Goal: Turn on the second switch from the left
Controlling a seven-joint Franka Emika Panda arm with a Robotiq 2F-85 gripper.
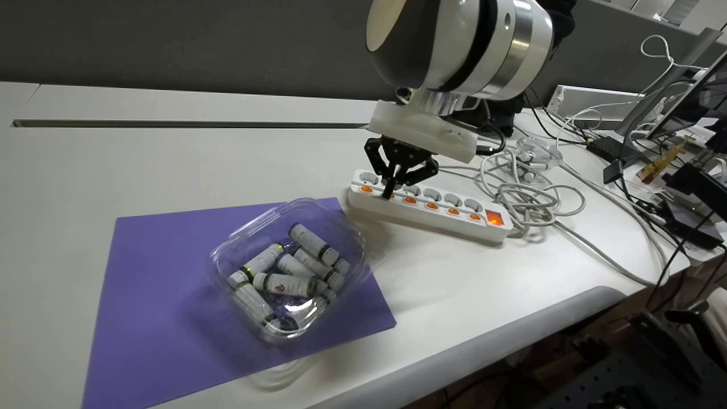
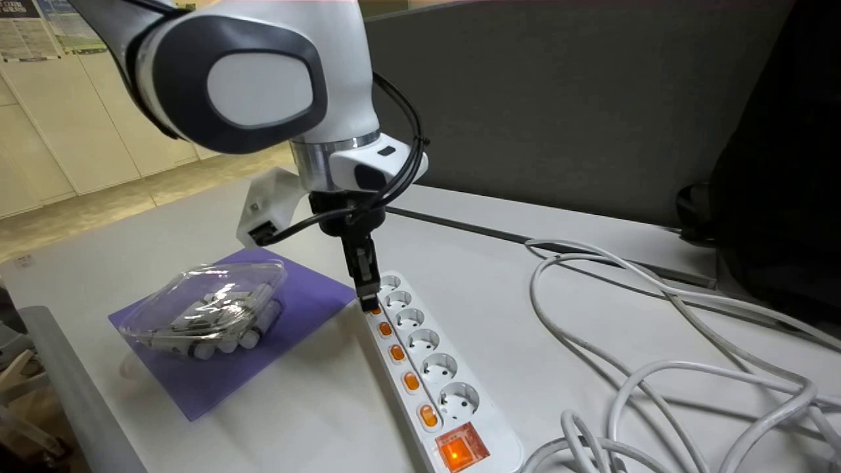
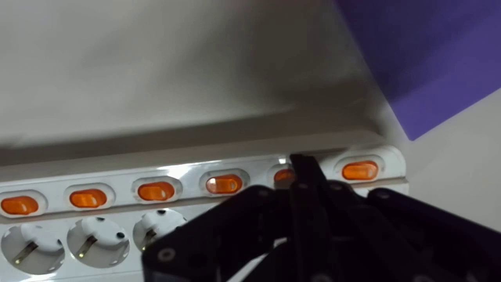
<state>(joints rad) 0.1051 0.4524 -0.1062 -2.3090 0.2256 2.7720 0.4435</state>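
Note:
A long white power strip (image 1: 423, 217) lies on the table, with a row of orange rocker switches and a lit red main switch (image 1: 494, 218) at one end; it shows in all views. The second switch from the right (image 3: 282, 174) is partly hidden behind my fingertips in the wrist view; a bit of it shows in both exterior views (image 1: 392, 196) (image 2: 376, 311). My gripper (image 1: 388, 193) points down with its fingers together and nothing between them. Its tips (image 3: 305, 159) are at the right part of that switch in the wrist view. I cannot tell whether they touch it.
The end switch (image 3: 360, 170) lies just beside my fingers. A clear plastic tub (image 1: 289, 272) with several white vials stands on a purple sheet (image 1: 164, 295) close to the strip. Loose white cable (image 1: 528, 199) lies by the strip's main-switch end. A grey partition (image 1: 199, 51) stands behind.

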